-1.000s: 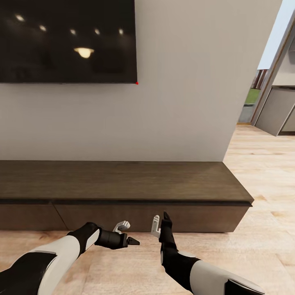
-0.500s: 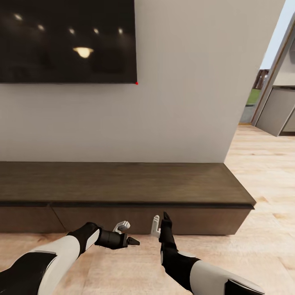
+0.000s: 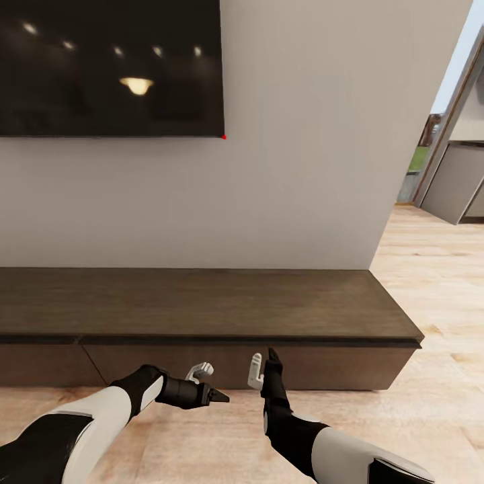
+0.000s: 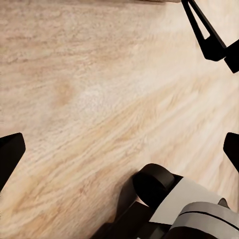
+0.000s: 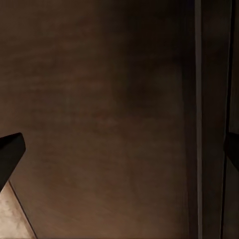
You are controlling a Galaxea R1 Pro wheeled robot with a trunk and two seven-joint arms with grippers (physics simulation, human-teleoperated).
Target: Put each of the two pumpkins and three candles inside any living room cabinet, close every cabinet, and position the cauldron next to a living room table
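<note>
The cabinet (image 3: 202,302), a long low dark-brown unit, runs along the wall ahead, and the drawer fronts (image 3: 235,356) I can see sit flush. My left gripper (image 3: 210,383) hovers open over the wood floor just in front of it, holding nothing. My right gripper (image 3: 263,368) is also open and empty, pointing at a drawer front (image 5: 109,114) close ahead. The left wrist view looks down past the open left gripper (image 4: 119,149) onto bare floor (image 4: 99,99). The pumpkins, candles, cauldron and table are out of view.
A large black TV (image 3: 111,67) hangs on the pale wall above the cabinet. The cabinet's right end (image 3: 410,336) stops near the wall corner, and beyond it the wood floor (image 3: 437,269) runs to a doorway (image 3: 437,148) into another room.
The head view has shifted a little, so the cabinet sits slightly lower and its right end further right. Both arms hold the same pose with their grippers open.
</note>
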